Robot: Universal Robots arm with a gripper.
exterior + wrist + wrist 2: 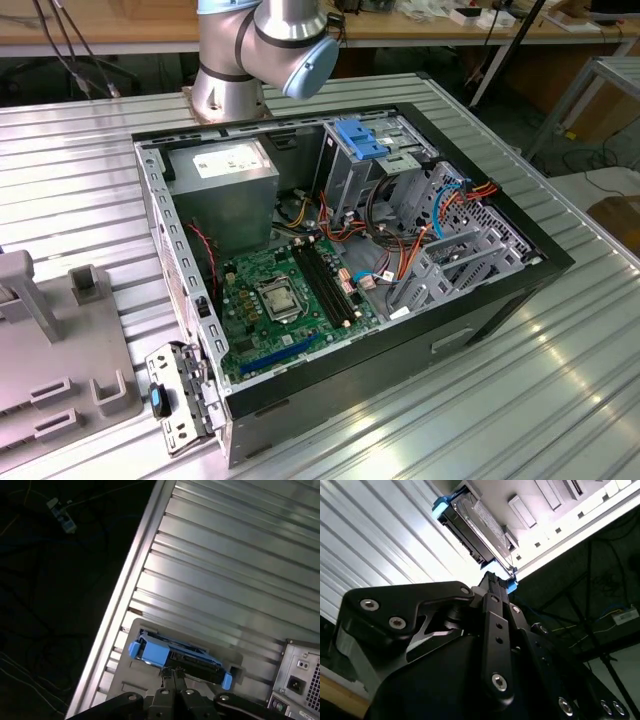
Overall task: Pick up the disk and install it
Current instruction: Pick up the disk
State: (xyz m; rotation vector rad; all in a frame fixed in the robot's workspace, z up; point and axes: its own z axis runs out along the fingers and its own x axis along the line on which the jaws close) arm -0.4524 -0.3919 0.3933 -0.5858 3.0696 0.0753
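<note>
In both wrist views the gripper (172,671) (492,582) points at the long edge of the disk (180,659) (475,525), its tip well above the disk. Its fingers are together, not clamped on the disk.

The disk is a dark grey slab with bright blue plastic at both ends. It sits in a pale grey holder (134,630) (530,502), which lies flat on the ribbed metal table (240,555) close to the table's edge. In the first wrist view, the rear of the computer case (300,680), with its power socket, stands near the holder on the same table.

In the exterior view the arm (270,45) rises from its base on the table (560,400) behind the case (480,320). The case lies on its side with the panel off. Inside it are 1 green motherboard (290,295), 1 grey power supply (225,180) and a grey drive cage (345,180) topped by a blue bracket (360,137). Orange and blue cables (450,200) run across the case toward the exterior view's right.
</note>
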